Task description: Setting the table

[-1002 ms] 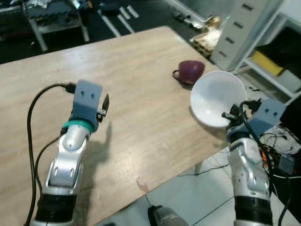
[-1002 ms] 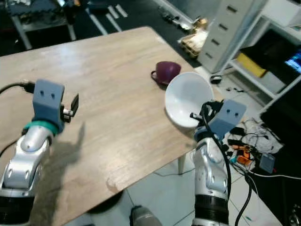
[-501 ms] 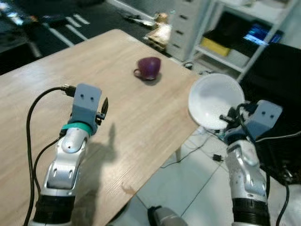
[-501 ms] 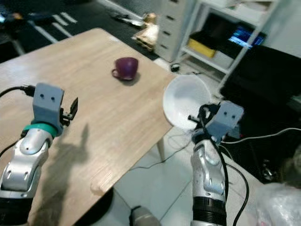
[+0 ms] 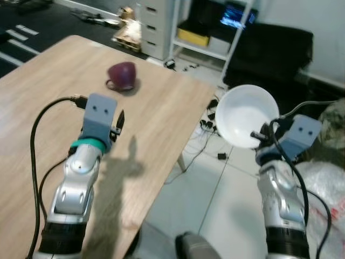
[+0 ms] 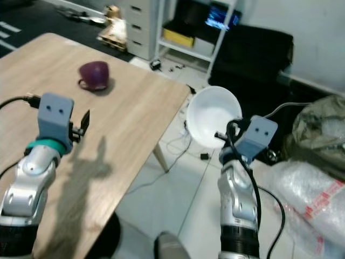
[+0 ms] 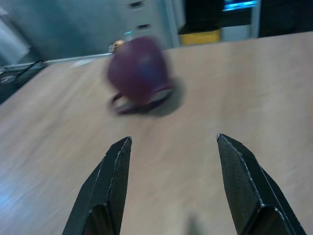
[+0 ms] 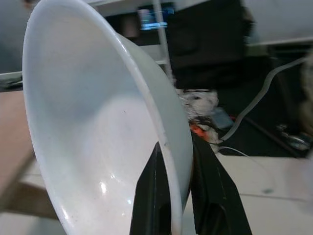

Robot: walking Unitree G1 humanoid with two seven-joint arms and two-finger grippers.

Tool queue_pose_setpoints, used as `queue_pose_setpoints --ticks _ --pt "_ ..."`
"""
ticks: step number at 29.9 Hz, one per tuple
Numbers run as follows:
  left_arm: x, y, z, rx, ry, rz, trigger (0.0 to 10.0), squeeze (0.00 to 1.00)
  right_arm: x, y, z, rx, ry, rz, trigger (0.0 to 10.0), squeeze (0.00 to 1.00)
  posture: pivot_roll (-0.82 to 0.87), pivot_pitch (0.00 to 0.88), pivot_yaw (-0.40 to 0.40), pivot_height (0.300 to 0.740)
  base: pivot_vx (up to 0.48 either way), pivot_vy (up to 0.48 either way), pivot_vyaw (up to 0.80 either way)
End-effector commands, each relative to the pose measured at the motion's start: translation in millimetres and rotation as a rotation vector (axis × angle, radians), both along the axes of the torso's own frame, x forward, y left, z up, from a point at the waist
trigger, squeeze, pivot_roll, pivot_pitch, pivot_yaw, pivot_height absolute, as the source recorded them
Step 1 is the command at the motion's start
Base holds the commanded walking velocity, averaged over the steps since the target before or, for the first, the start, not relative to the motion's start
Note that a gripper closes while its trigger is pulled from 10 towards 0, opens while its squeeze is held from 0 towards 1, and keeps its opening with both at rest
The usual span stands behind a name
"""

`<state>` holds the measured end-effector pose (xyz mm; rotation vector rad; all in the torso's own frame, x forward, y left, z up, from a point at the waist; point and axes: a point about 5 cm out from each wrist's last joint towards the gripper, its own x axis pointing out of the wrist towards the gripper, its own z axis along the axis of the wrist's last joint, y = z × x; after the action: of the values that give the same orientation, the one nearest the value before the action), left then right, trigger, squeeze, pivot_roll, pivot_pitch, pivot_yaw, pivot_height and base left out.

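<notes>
The whole scene has slid toward the left of the frame since a second ago, which means the camera has turned to the robot's right; the things themselves have not shifted on the table. The wooden table (image 5: 161,108) now fills only the left half of the head views, its corner at centre frame, and white tiled floor (image 5: 215,199) shows below and to the right of it, where earlier the tabletop ran under both arms.

The purple cup (image 5: 123,74) is on the table in the upper left of the frame, handle pointing left; a second ago it sat at upper centre, just beside the bowl's rim, and now the two are well apart in the picture.

The right gripper (image 8: 171,196) pinches the rim of the white bowl (image 5: 247,115), one black finger inside the wall and one outside, as in the earlier frames. The bowl is tilted, its hollow facing the camera, and it now hangs over the floor past the table's edge, at centre right, rather than above the tabletop.

The left gripper (image 7: 171,186) hovers above the table in the left of the frame, fingers (image 7: 110,186) spread wide and empty, pointing toward the cup, its pose matching the earlier pictures.

In the upper right are a white shelf unit (image 5: 215,32) and a dark sofa-like shape (image 5: 275,51); plastic wrap (image 6: 312,199) lies at lower right.
</notes>
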<state>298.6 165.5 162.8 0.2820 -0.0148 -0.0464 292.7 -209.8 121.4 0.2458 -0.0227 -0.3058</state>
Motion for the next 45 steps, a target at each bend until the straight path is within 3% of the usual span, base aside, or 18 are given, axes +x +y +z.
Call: queue_pose_setpoints --ticks 1,45 --pt "-0.1 -1.9 -4.3 -0.003 0.019 -0.011 10.0 0.00 -1.9 -4.7 1.4 -0.008 -0.005 -0.020 10.0 0.00 -0.10 0.000 0.060 0.740 0.000 0.000 -0.80" --pt "0.3 -6.1 -4.7 -0.014 0.020 -0.045 10.0 0.00 -0.7 -3.2 1.4 -0.045 0.000 -0.008 10.0 0.00 -0.10 0.000 0.058 0.740 0.000 0.000 -0.80"
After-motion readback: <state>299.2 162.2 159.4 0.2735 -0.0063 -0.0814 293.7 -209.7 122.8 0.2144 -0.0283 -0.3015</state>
